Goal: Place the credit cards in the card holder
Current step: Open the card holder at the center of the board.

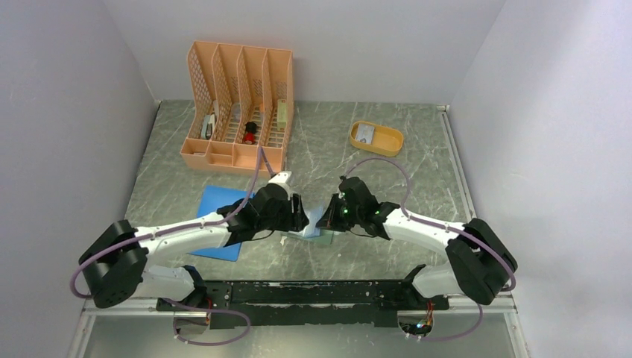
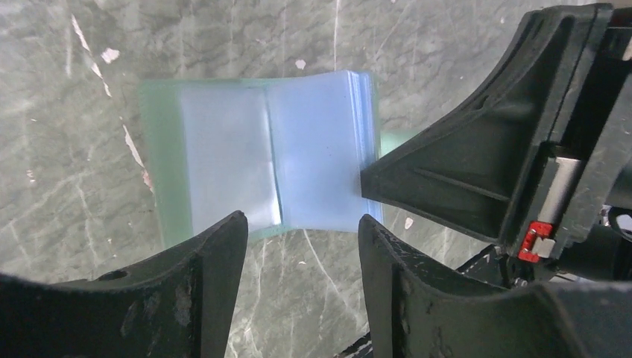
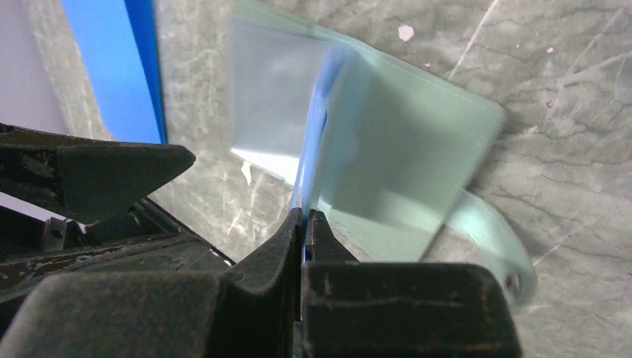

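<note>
The sage-green card holder (image 1: 317,226) lies open on the table between my two grippers. Its pale blue-clear pockets (image 2: 261,156) face up. My right gripper (image 3: 304,218) is shut on the edge of the pocket leaves and lifts them from the green cover (image 3: 417,134); in the left wrist view, its finger (image 2: 462,175) touches the right edge of the stack. My left gripper (image 2: 302,231) is open and empty, just short of the holder's near edge. One pale credit card (image 1: 364,133) lies in the yellow tray (image 1: 390,142) at the back right.
An orange file organiser (image 1: 238,104) with small items stands at the back left. A flat blue pad (image 1: 217,224) lies under my left arm and shows in the right wrist view (image 3: 112,67). The holder's snap tab (image 3: 501,242) hangs to the right.
</note>
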Robot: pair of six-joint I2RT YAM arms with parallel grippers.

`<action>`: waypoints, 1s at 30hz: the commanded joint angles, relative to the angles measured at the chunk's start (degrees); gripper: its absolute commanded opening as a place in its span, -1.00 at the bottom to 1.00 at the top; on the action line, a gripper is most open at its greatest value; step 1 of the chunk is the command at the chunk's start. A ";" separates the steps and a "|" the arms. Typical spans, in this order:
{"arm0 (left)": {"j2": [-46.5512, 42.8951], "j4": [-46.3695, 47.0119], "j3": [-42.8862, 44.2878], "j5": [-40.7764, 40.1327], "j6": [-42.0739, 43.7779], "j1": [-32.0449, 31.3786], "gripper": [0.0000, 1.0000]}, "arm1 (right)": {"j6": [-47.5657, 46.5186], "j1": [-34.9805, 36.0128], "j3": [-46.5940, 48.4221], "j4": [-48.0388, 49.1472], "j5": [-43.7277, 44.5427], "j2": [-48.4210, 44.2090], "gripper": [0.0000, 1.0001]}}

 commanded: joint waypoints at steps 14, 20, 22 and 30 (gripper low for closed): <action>6.47 8.16 1.82 9.54 6.37 -1.95 0.30 | 0.18 0.87 1.36 -2.43 1.96 0.61 -1.00; 8.78 4.39 3.60 6.85 8.62 -3.83 0.33 | 0.36 0.86 1.33 -1.71 1.35 0.56 -1.00; 9.91 3.55 4.57 5.43 8.76 -4.32 0.33 | 0.45 0.87 1.28 -1.49 1.17 0.63 -1.00; 14.61 -0.56 8.35 -0.20 8.69 -4.62 0.22 | 0.57 0.87 0.97 -1.21 0.81 0.29 -1.00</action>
